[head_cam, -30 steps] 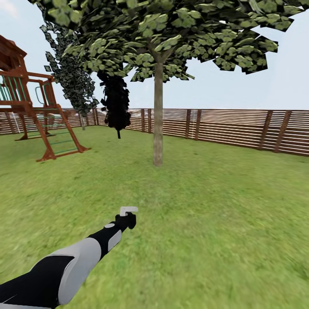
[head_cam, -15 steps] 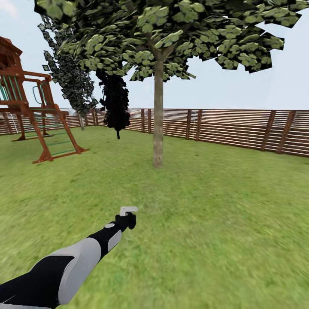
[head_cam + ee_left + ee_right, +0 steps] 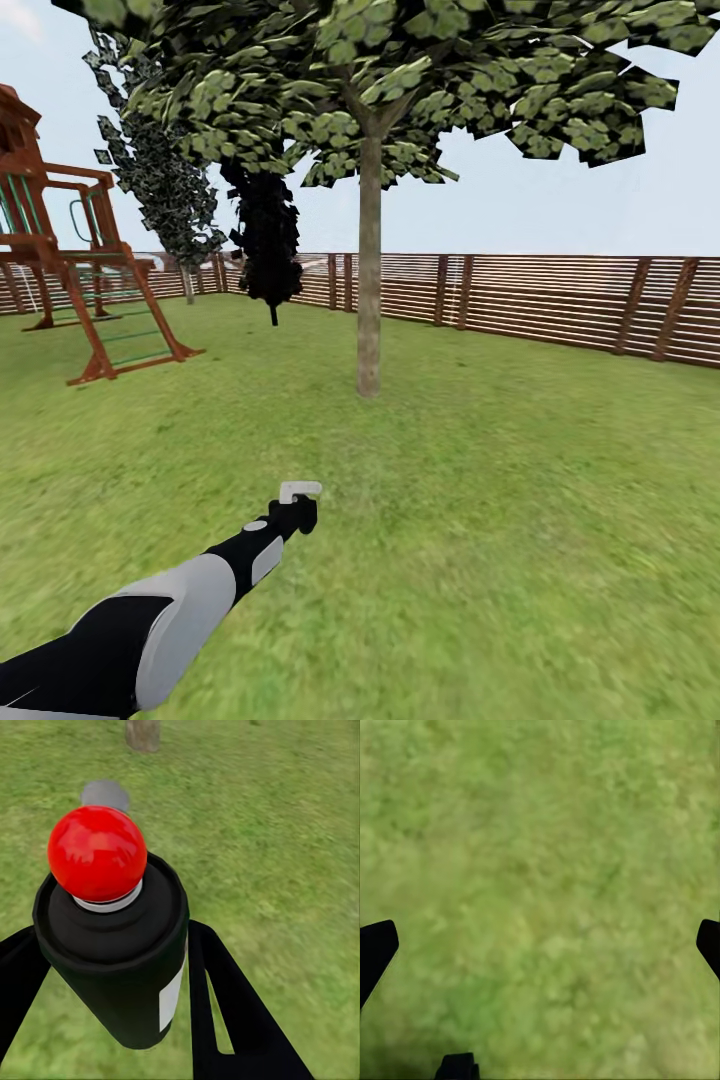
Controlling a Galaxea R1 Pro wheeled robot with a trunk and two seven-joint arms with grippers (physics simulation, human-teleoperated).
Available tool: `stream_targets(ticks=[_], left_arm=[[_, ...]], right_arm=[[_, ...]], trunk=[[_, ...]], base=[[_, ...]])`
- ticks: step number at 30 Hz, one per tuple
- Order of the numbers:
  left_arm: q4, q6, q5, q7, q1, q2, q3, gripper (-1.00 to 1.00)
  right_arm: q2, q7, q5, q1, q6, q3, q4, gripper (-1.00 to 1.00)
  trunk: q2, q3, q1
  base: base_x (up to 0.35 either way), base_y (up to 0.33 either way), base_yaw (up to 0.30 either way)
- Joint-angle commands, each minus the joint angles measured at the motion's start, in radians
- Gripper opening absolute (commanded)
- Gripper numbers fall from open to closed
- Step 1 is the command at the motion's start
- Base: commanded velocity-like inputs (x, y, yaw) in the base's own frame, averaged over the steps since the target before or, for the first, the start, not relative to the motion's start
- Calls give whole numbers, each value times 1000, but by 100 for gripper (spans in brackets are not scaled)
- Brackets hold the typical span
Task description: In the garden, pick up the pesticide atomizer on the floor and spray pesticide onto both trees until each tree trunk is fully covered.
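Left gripper clamped on pesticide atomizer, red cap up, held out low toward tree trunk well ahead, presumably readied for spraying. Right gripper fingers apart over lawn.

On the lawn a tree stands ahead of the robot, its canopy spreading overhead. Behind it a fence runs along the lawn's far edge, from left to right. A play tower stands at the far left, with two conifers between it and the tree, close to the fence. The left arm reaches forward from the near left corner towards the tree, an atomizer between the fingers of its gripper.
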Motion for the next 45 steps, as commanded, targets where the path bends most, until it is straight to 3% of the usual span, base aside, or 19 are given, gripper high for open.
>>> stream_targets(ticks=[1, 45], left_arm=[[1, -3, 0, -3, -1, 0, 2, -100], [1, -3, 0, -3, -1, 0, 2, -100]], right_arm=[[0, 4, -10, -2, -6, 8, 4, 100], [0, 4, -10, -2, -6, 8, 4, 100]], trunk=[[-1, -2, 1], [-1, -3, 1]], base=[[350, 0, 0], [350, 0, 0]])
